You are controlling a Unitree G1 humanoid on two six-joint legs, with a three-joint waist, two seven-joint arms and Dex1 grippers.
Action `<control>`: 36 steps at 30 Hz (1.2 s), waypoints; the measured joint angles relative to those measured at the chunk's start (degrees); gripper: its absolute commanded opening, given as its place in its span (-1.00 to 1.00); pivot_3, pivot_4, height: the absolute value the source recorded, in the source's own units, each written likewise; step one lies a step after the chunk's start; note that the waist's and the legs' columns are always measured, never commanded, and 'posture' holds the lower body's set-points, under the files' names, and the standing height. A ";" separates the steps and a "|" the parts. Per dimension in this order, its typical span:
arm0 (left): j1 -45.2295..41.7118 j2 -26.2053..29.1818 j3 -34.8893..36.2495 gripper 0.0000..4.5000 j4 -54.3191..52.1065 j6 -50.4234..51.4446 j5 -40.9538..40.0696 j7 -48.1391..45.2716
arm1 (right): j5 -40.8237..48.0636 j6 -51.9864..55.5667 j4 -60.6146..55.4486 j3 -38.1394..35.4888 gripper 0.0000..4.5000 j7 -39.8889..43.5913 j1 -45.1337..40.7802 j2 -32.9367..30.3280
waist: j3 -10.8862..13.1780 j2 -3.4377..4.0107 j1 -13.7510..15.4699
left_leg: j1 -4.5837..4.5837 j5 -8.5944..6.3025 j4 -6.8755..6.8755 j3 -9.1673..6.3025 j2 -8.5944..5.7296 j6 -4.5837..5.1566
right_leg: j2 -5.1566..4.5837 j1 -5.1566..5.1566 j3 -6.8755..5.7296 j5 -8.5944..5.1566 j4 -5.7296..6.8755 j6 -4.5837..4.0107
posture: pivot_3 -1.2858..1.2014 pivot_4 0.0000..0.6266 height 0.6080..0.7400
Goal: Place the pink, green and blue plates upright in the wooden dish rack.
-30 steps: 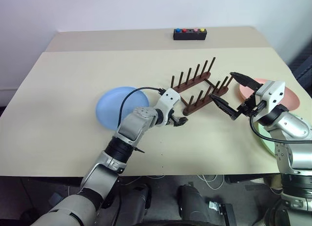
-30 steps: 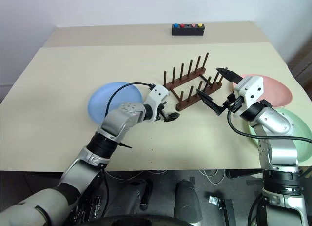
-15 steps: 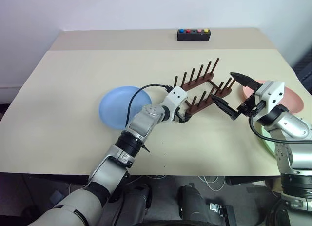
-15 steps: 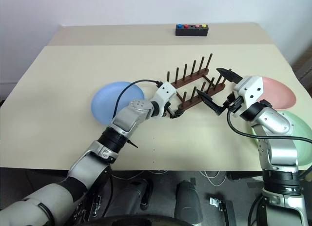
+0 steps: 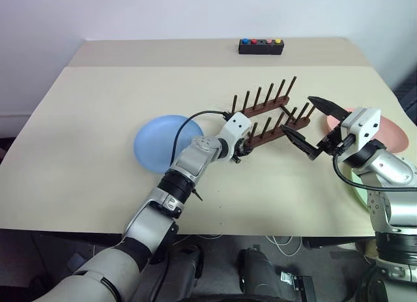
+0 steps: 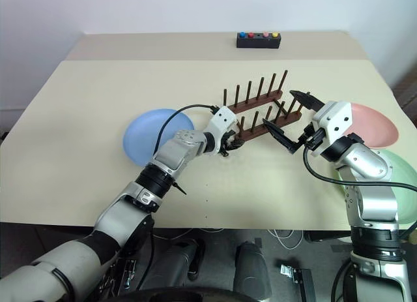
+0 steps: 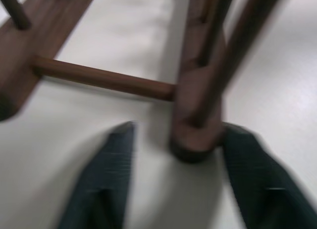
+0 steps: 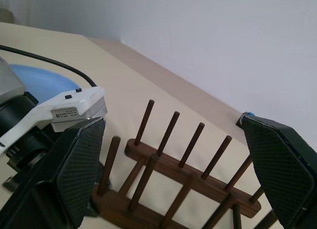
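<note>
The wooden dish rack (image 5: 262, 110) stands empty at mid-table. My left gripper (image 5: 242, 147) is at the left end of its nearer rail. In the left wrist view that rail end (image 7: 195, 140) sits between the fingers (image 7: 106, 184); this one stands a little apart from it, so the gripper is still closing. The blue plate (image 5: 156, 142) lies flat just left of that arm. My right gripper (image 5: 296, 113) hovers open by the rack's right end, holding nothing. The pink plate (image 6: 371, 122) lies flat behind it, partly hidden. The green plate (image 6: 397, 178) lies at the table's right edge.
A black box with coloured buttons (image 5: 260, 46) sits at the back of the tan table (image 5: 98, 119). A black cable (image 5: 189, 122) arcs over the blue plate's right edge. The table's front edge runs close under both arms.
My left gripper has moved a little way to the end of the rack's nearer rail, and its fingers have narrowed around it. The right arm has stayed put.
</note>
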 measured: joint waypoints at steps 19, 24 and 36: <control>-2.23 9.43 1.27 -0.66 1.36 -3.41 -0.35 -11.59 | 0.31 0.00 0.69 -1.24 1.00 0.07 -0.06 -0.25 | 0.00 0.01 -1.33 | 0.00 0.00 -0.04 0.03 0.02 0.00 | 0.03 -0.12 0.04 0.01 0.08 0.00 | 0.03 -0.52 1.00; -2.13 15.83 0.57 -0.66 -0.63 -6.35 -0.49 -23.06 | 3.65 0.87 1.15 -5.00 1.00 2.02 1.22 -1.72 | 0.00 0.01 -1.23 | -0.02 0.01 -0.03 0.02 0.01 -0.01 | 0.02 -0.09 0.05 0.01 0.03 0.00 | 0.03 -0.52 1.00; -0.03 15.37 -0.20 -0.66 -2.19 -14.14 -1.50 -32.74 | 10.46 6.52 -3.05 -9.46 1.00 6.31 7.66 -5.23 | 0.00 0.01 -1.52 | -0.04 -0.04 -0.04 0.03 0.03 0.06 | 0.02 -0.10 0.06 0.01 0.02 0.00 | 0.03 -0.52 1.00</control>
